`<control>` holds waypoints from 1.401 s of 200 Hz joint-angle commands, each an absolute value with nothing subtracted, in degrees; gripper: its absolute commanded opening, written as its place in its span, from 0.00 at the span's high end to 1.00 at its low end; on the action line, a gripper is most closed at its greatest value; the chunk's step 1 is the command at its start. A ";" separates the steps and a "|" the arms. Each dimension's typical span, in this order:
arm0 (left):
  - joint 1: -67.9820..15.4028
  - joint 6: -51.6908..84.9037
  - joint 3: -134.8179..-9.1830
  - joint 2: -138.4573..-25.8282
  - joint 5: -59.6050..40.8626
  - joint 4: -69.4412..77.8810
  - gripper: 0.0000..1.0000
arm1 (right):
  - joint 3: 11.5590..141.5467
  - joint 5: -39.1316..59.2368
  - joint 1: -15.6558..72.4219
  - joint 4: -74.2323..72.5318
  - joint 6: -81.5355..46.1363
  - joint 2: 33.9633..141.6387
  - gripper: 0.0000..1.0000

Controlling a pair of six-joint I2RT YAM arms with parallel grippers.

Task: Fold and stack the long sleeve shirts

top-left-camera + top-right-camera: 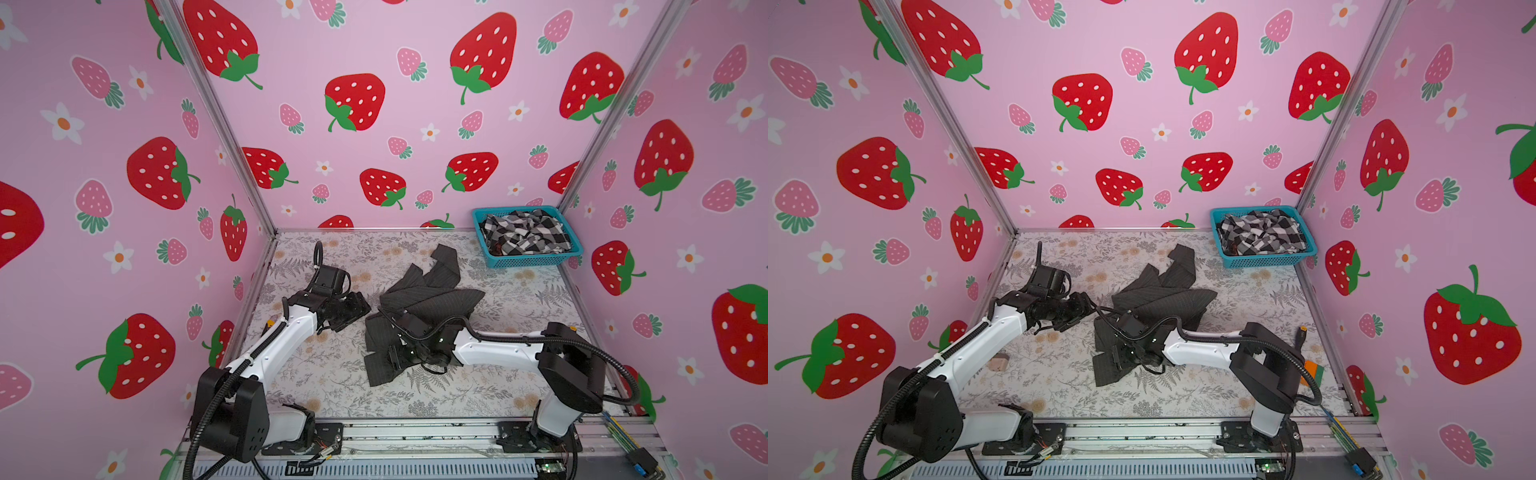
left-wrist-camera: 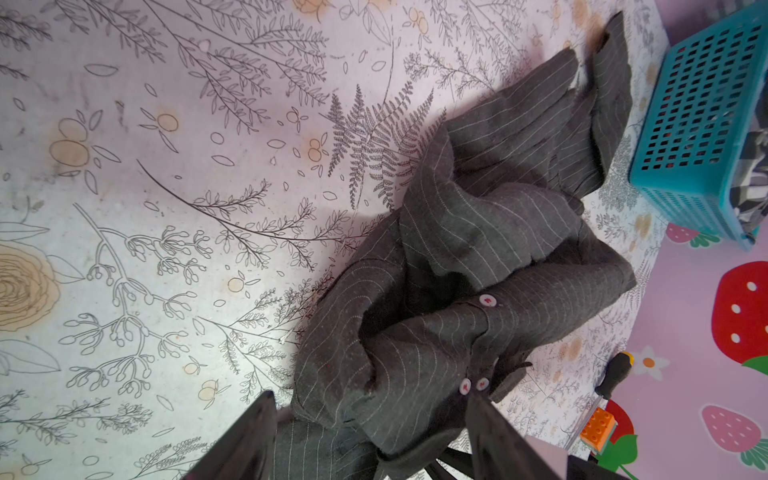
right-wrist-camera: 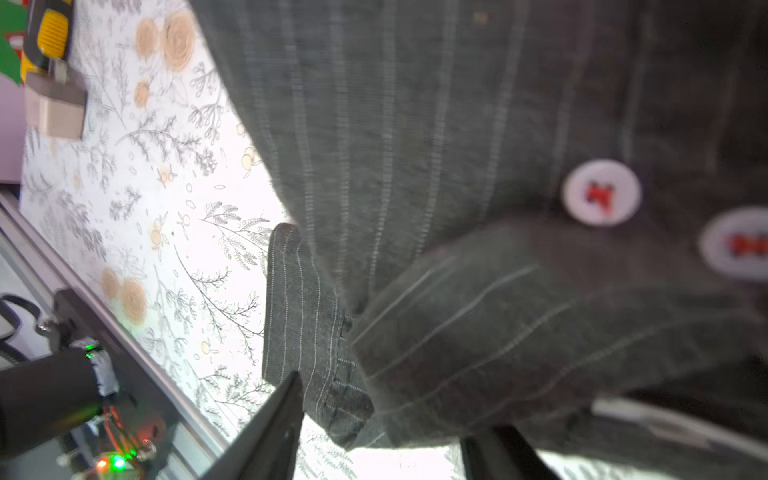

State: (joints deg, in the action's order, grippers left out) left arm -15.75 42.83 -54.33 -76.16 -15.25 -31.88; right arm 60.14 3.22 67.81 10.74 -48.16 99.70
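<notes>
Charcoal pinstriped shirt lies crumpled mid-bench. Left hand: released, spread at the shirt's left edge. Right hand: released, straddling a cuff fold. Checked shirt lies in the teal basket.

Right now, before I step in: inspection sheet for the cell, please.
Surface: floral-print table cover, flat.
Job's things: pinstriped shirt crumpled mid-table, unfolded; checked shirt bunched in teal basket, far right corner.
Clutter: beige block at left edge; orange brick and screwdriver at right edge.
Grippers: left gripper and right gripper open, jaws apart at the shirt's cloth.
Cables: right arm's conduit loops over the pinstriped shirt.
Surroundings: strawberry-print walls, aluminium frame.
</notes>
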 commanded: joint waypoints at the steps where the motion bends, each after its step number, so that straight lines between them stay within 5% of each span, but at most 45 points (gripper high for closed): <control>1: -15.60 42.27 -54.97 -75.23 -15.73 -31.62 0.28 | 64.23 0.31 67.62 12.10 -47.01 102.95 0.60; 28: -15.64 42.36 -55.79 -74.89 -15.43 -31.71 0.29 | 70.13 -3.69 67.58 16.09 -43.41 103.19 1.00; 72: -13.13 38.24 -65.50 -75.47 -15.03 -31.89 0.26 | 82.76 -4.40 65.54 17.48 -27.70 92.47 1.00; 135: -14.20 36.25 -71.51 -70.32 -21.89 -18.08 0.14 | 97.86 -2.60 50.82 22.85 -18.23 78.50 1.00; 153: -18.62 35.06 -69.59 -69.14 -26.19 -11.91 0.08 | 98.93 -2.11 48.14 24.29 -15.85 75.46 1.00; 198: -27.15 28.22 -69.72 -72.85 -18.66 -14.76 0.06 | 96.83 1.12 41.41 25.04 -13.48 67.15 1.00; 280: -31.95 23.93 -71.05 -87.18 -4.96 -18.97 0.02 | 87.51 -21.15 36.08 38.05 -21.58 64.81 1.00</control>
State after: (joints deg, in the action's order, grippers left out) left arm -32.91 27.77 -69.06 -82.28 -12.32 -14.79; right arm 91.70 -10.50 38.09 31.92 -17.02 65.69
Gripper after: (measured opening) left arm 0.981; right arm 0.060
